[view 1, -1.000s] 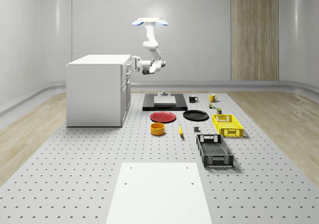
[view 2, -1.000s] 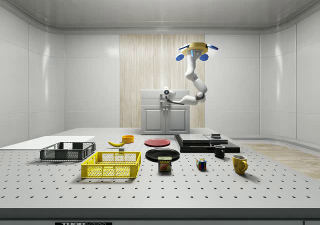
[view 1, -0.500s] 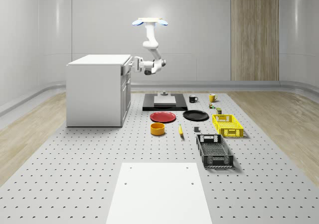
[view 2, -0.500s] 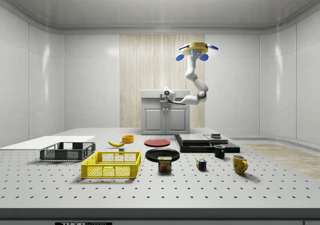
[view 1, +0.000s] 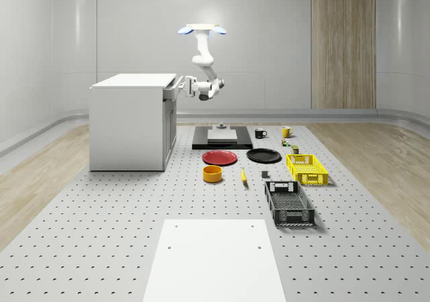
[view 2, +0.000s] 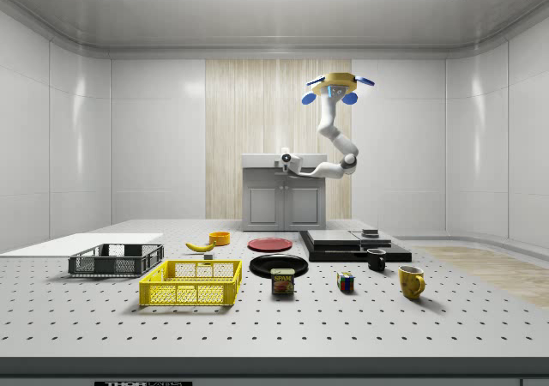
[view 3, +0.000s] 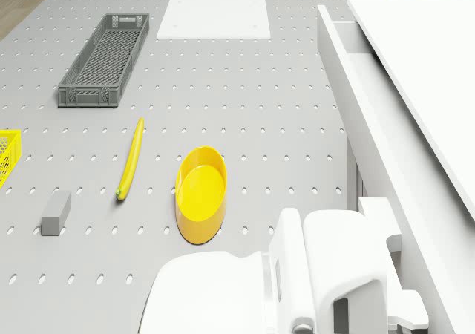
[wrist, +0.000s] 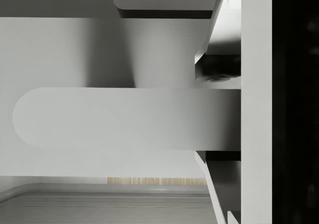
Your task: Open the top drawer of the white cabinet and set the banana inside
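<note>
We see the top drawer (view 3: 349, 59) of the white cabinet (view 1: 127, 124) pulled partly out. The gripper (view 1: 180, 86) is at its front; we cannot tell the fingers' state. The drone (view 1: 202, 29) hovers beside the cabinet. The banana (view 3: 130, 159) lies on the table (view 1: 101, 221) beside the yellow bowl (view 3: 201, 193), with open floor around it.

We're looking at the grey perforated table (view 1: 101, 235), all of it well below the gripper (view 1: 180, 86) and its jaws. The white cabinet (view 1: 127, 124) stands on it, its front right up at the jaws. Nearest beneath the jaws we've got the black slab (view 1: 201, 143), the red plate (view 1: 220, 158) and the yellow bowl (view 3: 200, 193). The banana (view 3: 130, 159) lies flat near the bowl, not touching it, with a small grey block (view 3: 56, 212) beyond. Farther from the jaws sit the black plate (view 1: 263, 156), yellow crate (view 1: 307, 169), grey crate (view 3: 105, 59), black mug (view 1: 260, 133), yellow mug (view 1: 286, 131) and, farthest, a flat white panel (view 1: 213, 262).
</note>
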